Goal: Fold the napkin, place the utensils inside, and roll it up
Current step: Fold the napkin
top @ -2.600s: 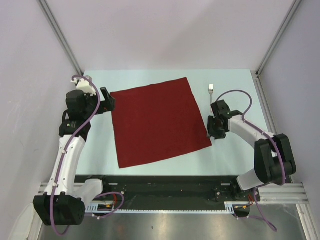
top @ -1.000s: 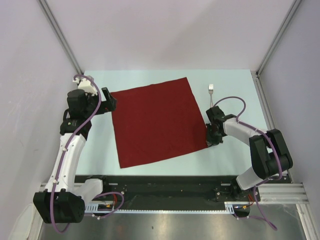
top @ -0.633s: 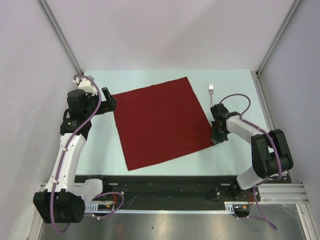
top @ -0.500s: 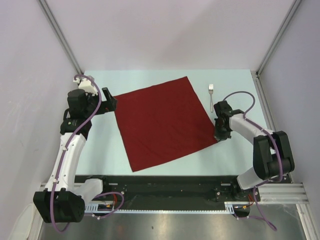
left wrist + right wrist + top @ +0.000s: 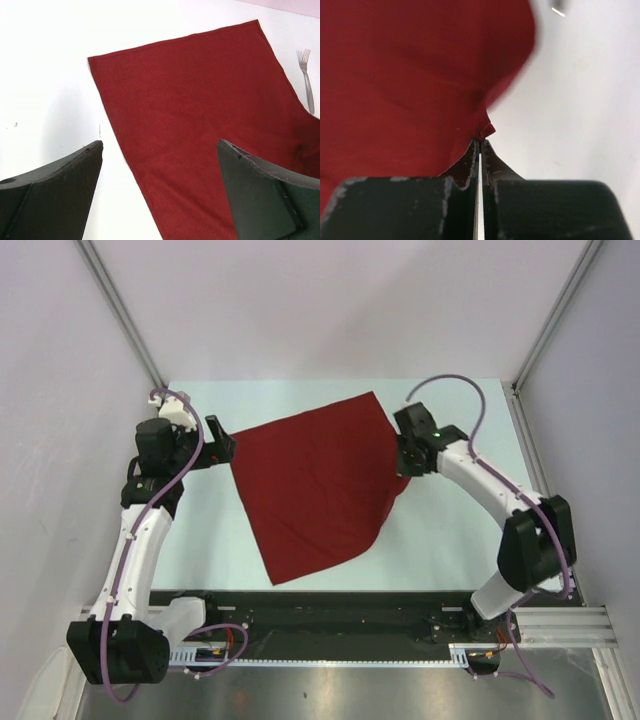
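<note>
Since half a second ago, your right gripper (image 5: 404, 462) has lifted the napkin (image 5: 310, 485) by its near right corner, pinched tight, cloth draping left below it. Your left gripper (image 5: 222, 445) gapes wide at the far left corner, well across from the fork (image 5: 306, 75).

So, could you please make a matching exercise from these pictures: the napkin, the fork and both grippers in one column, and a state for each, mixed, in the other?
Things:
1. napkin
2. fork
3. left gripper
4. right gripper

States:
A. shut on a napkin corner
B. silver, lying flat, untouched
C. dark red, one corner raised
D. open, holding nothing

Pairs: 1-C, 2-B, 3-D, 4-A
</note>
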Controlling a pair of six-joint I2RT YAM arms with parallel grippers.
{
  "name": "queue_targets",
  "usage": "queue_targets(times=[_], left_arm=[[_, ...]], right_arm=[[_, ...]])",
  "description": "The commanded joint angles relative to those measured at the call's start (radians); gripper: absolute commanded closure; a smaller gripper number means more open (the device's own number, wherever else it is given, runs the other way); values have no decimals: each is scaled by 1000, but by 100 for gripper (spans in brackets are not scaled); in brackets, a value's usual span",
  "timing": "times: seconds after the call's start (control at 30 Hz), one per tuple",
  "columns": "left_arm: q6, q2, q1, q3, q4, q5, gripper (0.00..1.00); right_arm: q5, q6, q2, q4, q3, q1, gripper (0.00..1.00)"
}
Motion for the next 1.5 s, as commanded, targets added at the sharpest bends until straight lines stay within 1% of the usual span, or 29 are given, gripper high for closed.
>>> queue_targets(times=[0.0,0.03,0.07,0.1,0.17,0.2,0.23,0.3,0.33,0.4,0.47,0.6,0.7,0.87,0.97,1.27,1.47], left_arm=[[-13,2,-2,6,26,22,0],[-13,2,-2,6,26,21,0],[-13,2,-2,6,23,21,0],[-13,0,0,8,25,19,0],[-13,-1,-2,8,25,19,0],[-13,-3,-2,8,25,16,0],[-13,-3,0,8,25,18,0],[-13,-1,0,8,25,16,0],[-13,-3,-2,6,25,15,0],[-13,-1,-2,6,25,13,0],[-13,5,0,8,23,13,0],[-13,10,-2,9,22,18,0],[-11,11,-2,9,20,15,0],[-11,16,0,9,19,13,0],[-11,17,0,9,19,12,0],[-13,20,-2,9,20,19,0],[-13,23,-2,9,20,21,0]], right_arm=[[-51,24,162,114,129,101,100],[-66,27,196,155,153,139,100],[-91,26,228,177,217,156,100],[-101,22,269,198,247,172,100],[-127,12,383,259,319,221,100],[-140,9,420,288,391,235,100],[-152,9,494,307,425,244,100],[-184,13,556,364,515,272,100],[-186,19,613,379,538,278,100],[-235,29,661,433,603,298,100],[-255,39,705,479,624,311,100],[-304,55,756,653,641,327,100],[-358,79,817,741,686,335,100],[-390,102,932,781,840,350,100],[-398,128,984,824,890,353,100],[-434,180,1081,1019,937,367,100],[-415,199,1148,1063,1032,381,100]])
